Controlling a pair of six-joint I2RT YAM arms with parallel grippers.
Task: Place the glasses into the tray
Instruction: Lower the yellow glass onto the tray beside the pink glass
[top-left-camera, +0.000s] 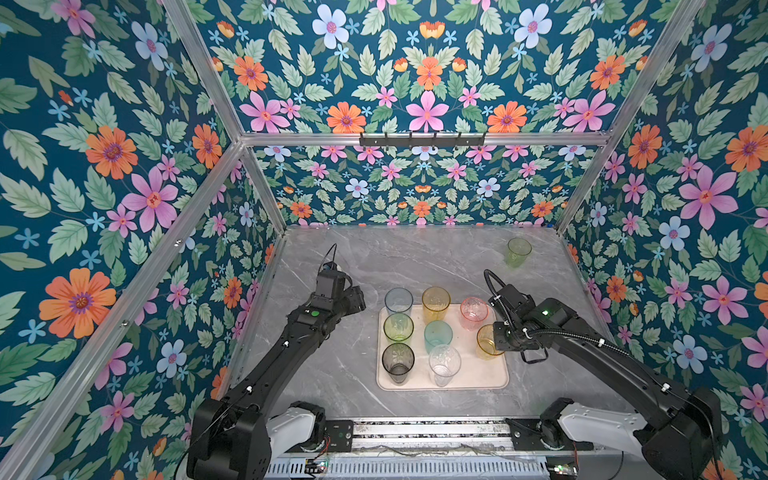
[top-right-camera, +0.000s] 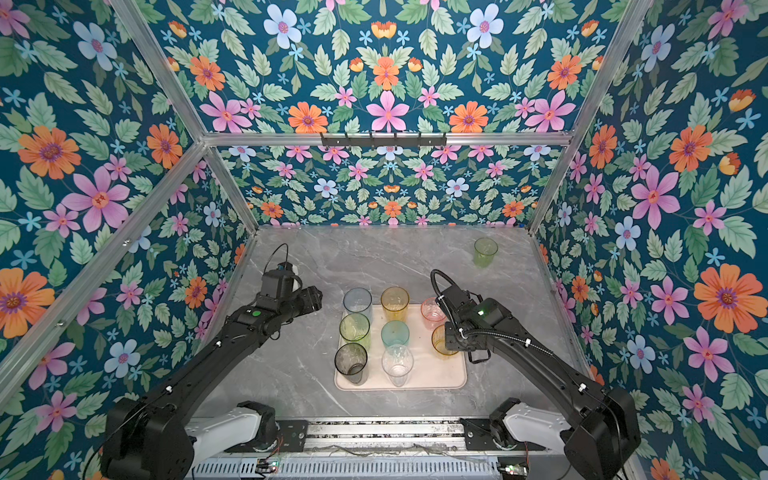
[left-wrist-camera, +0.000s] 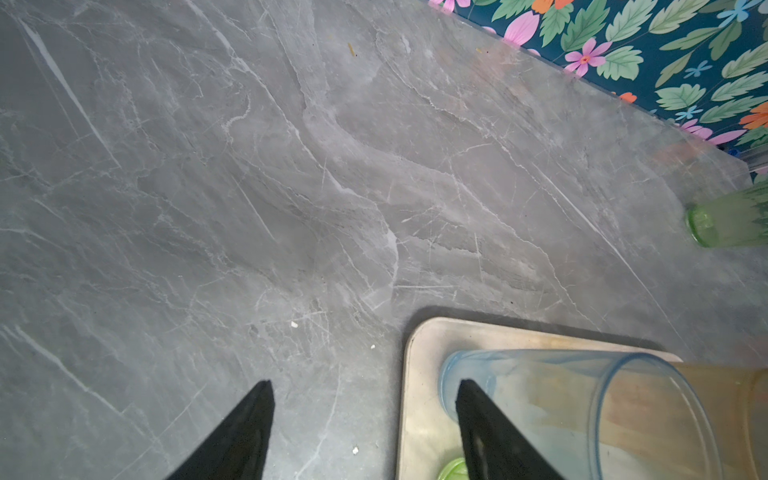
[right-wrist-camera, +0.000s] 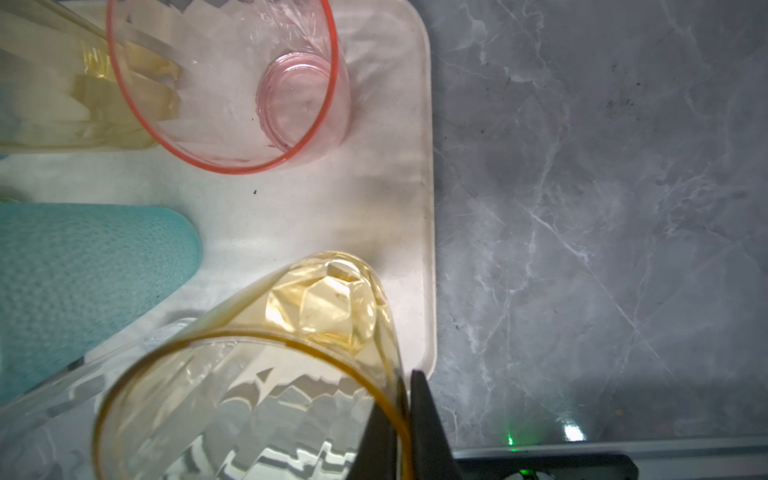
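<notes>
Nearest the lens, the aluminium rail runs along the front edge of the grey marble-pattern tabletop. Floral wallpaper on a dark teal ground covers the enclosure walls, framed by aluminium posts, with a black hook rack on the rear crossbar. The cream tray lies flat on the tabletop, right of centre in both top views. Standing on it are the blue-grey glass, tall amber glass and pink glass in the far row, the yellow-green glass and teal glass in the middle row, and the smoky glass and clear glass in the near row. The green glass stands upright off the tray, near the far right corner of the tabletop, well apart from the rest. My right gripper is closed on the rim of the short amber glass, one finger inside the wall and one outside, at the right end of the middle row. Its base is over the tray, though I cannot tell whether it rests there. My left gripper is spread wide and empty, above the tabletop just beside the tray's far left corner. Contact with the blue-grey glass cannot be confirmed.
</notes>
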